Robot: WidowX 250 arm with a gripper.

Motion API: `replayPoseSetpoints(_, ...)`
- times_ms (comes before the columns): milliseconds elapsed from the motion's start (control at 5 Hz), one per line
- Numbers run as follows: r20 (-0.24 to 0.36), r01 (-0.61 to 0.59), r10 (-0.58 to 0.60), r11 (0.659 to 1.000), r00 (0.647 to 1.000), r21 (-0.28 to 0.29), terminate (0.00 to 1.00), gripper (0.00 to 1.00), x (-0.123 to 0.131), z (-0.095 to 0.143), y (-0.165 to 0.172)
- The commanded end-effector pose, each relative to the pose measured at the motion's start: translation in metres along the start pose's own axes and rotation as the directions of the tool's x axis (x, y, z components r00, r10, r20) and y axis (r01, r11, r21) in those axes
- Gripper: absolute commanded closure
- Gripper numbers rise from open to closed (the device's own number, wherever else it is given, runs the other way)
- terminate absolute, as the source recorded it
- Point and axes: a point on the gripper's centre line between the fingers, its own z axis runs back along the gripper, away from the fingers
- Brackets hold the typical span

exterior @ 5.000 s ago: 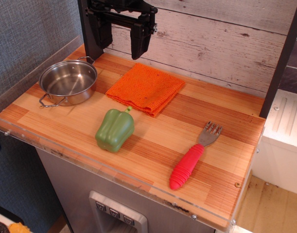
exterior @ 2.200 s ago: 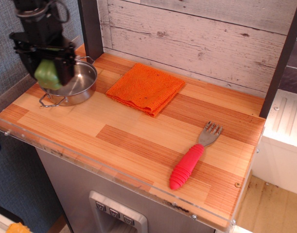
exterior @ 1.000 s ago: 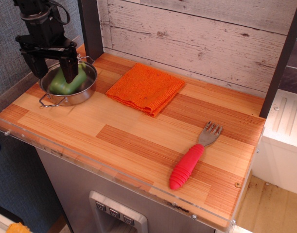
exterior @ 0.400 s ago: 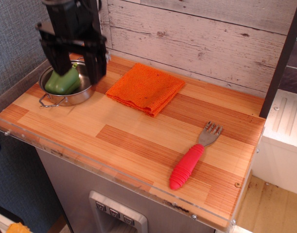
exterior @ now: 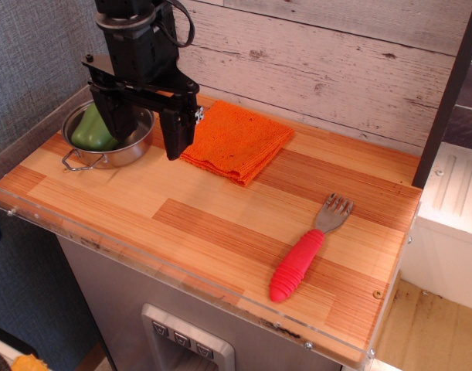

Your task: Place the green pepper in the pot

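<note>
In the upper left of the frame the green pepper point(exterior: 93, 130) lies inside the pot point(exterior: 135, 148), resting on its side. Its long axis runs from lower left to upper right, though the stem end is hidden behind the black gripper point(exterior: 147, 137), so which way it points cannot be told. The gripper hangs over the pot's right rim with its two fingers spread wide apart and nothing between them; one finger point(exterior: 118, 118) stands over the pot, the other point(exterior: 176, 133) over the wood next to the orange cloth point(exterior: 236, 141).

A moment ago the gripper straddled the pepper; it has since shifted right, toward the cloth, leaving the pepper free in the pot. The red-handled fork point(exterior: 305, 249) on the lower right of the wooden table point(exterior: 212, 224) has not moved.
</note>
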Motion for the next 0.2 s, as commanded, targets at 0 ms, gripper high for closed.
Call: replayPoseSetpoints(0,0.029,0.009,-0.010,1.000,1.000,0.010,1.00,0.00,-0.0019,0.0087,0.0004)
